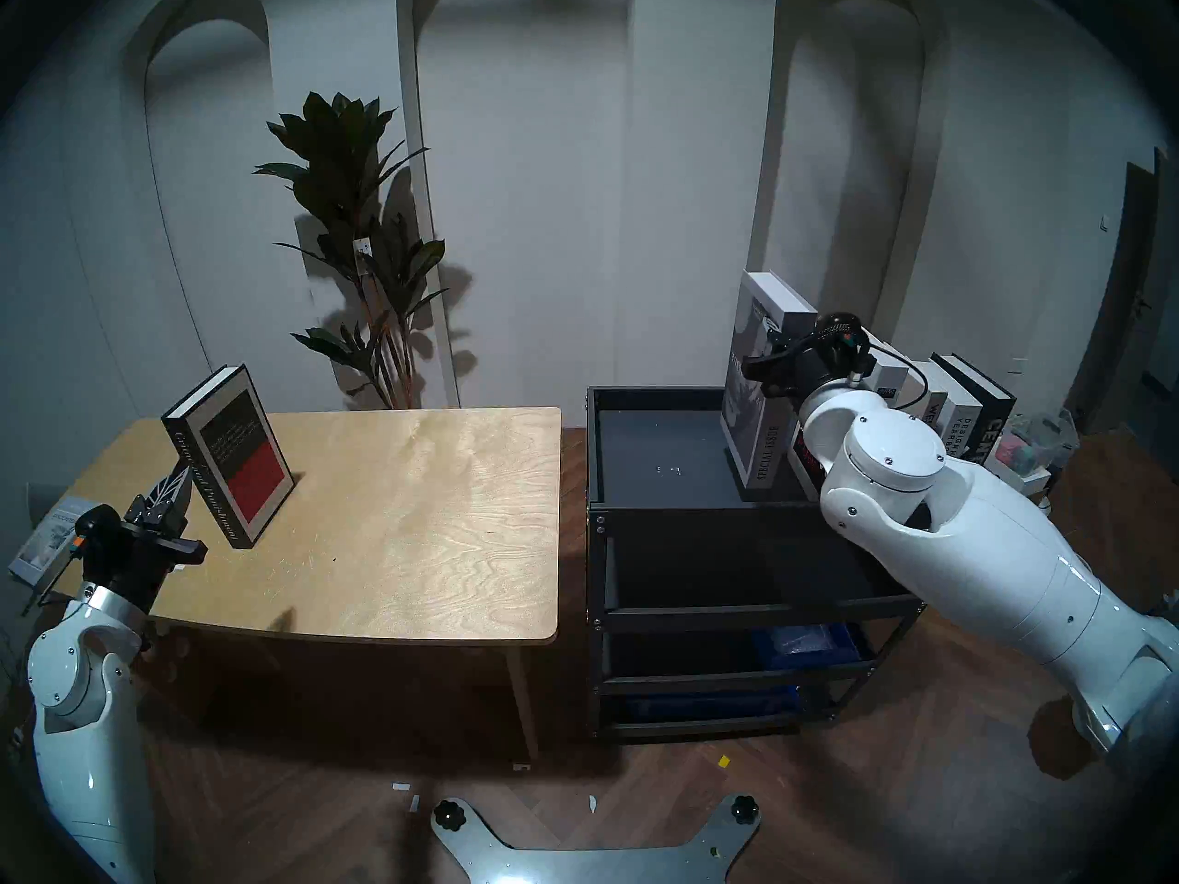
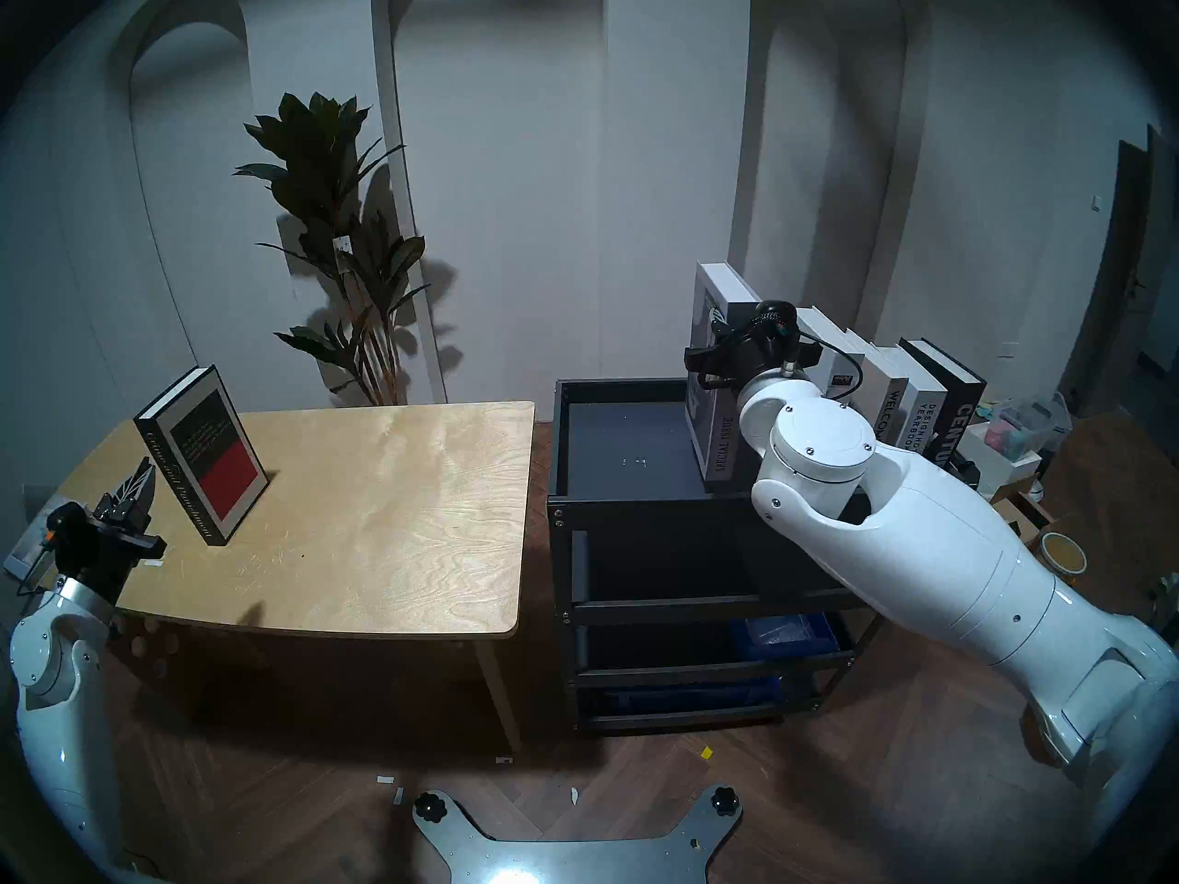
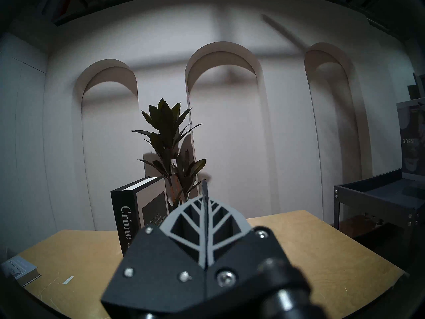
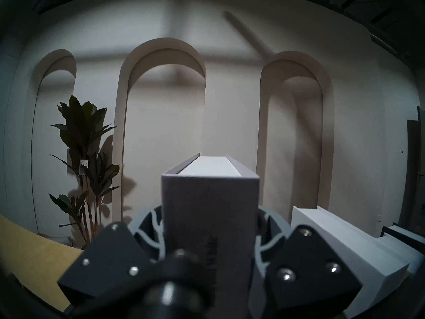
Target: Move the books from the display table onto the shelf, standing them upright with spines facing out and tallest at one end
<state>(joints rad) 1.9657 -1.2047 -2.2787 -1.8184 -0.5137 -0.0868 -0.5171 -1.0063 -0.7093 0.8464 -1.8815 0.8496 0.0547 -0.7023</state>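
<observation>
R claw (image 4: 210, 249) clamps the spine of the grey book (image 4: 210, 205), pinched between both fingers, upright just above the shelf (image 1: 663, 468) top. Other books stand just beside it, to its right. L claw (image 3: 204, 196) is clenched, empty; the black book (image 1: 231, 455) stands just ahead on the table (image 1: 408, 519), not touching. Likely heavy, stiff, smooth-covered hardback, tippy on end. Best grip: across the spine, mid-height, so it won't swing.
</observation>
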